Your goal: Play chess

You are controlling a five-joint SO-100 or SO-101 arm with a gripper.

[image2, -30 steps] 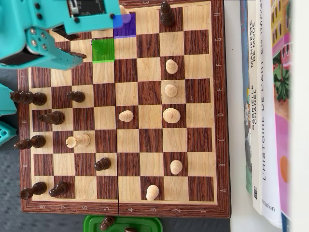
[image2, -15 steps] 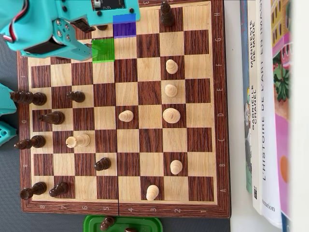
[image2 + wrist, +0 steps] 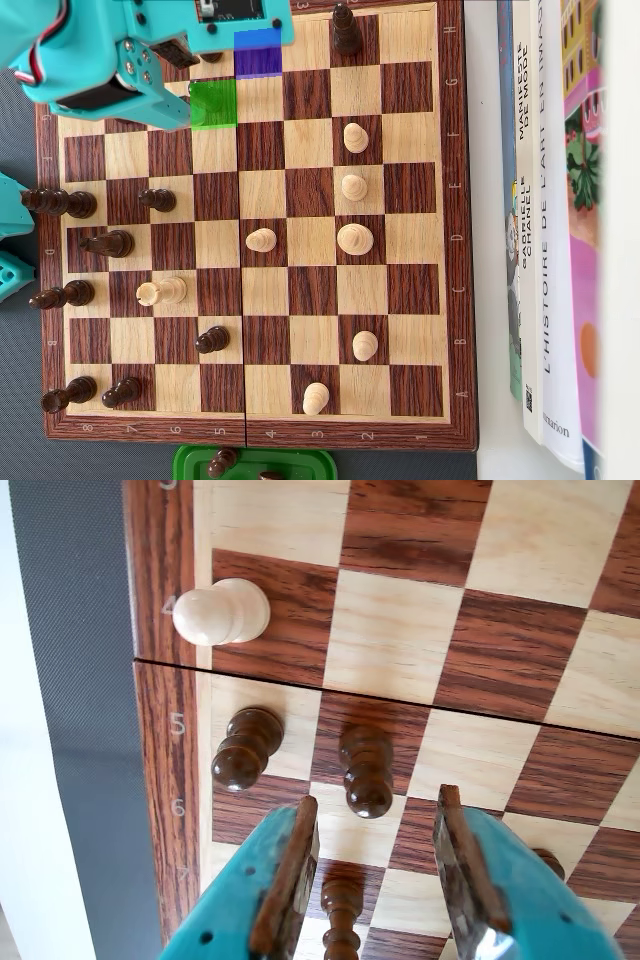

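Note:
In the wrist view the wooden chessboard (image 3: 400, 640) fills the frame. My teal gripper (image 3: 377, 802) hangs over it with its jaws part open and nothing held. A tall dark piece (image 3: 341, 917) stands between the fingers, close to the left finger (image 3: 290, 870). Two dark pawns (image 3: 245, 748) (image 3: 366, 770) stand just ahead of the fingertips. A white pawn (image 3: 222, 612) stands further ahead by the board's left border. In the overhead view the teal arm (image 3: 130, 60) covers the board's top left corner (image 3: 60, 130), and the jaws cannot be made out there.
In the overhead view dark pieces (image 3: 75, 204) stand along the left side and white pieces (image 3: 354, 239) in the middle and right. A green tray (image 3: 190, 463) below the board holds a dark piece (image 3: 221, 462). Books (image 3: 560, 220) lie along the right. Green (image 3: 213, 103) and blue (image 3: 258, 52) squares are highlighted.

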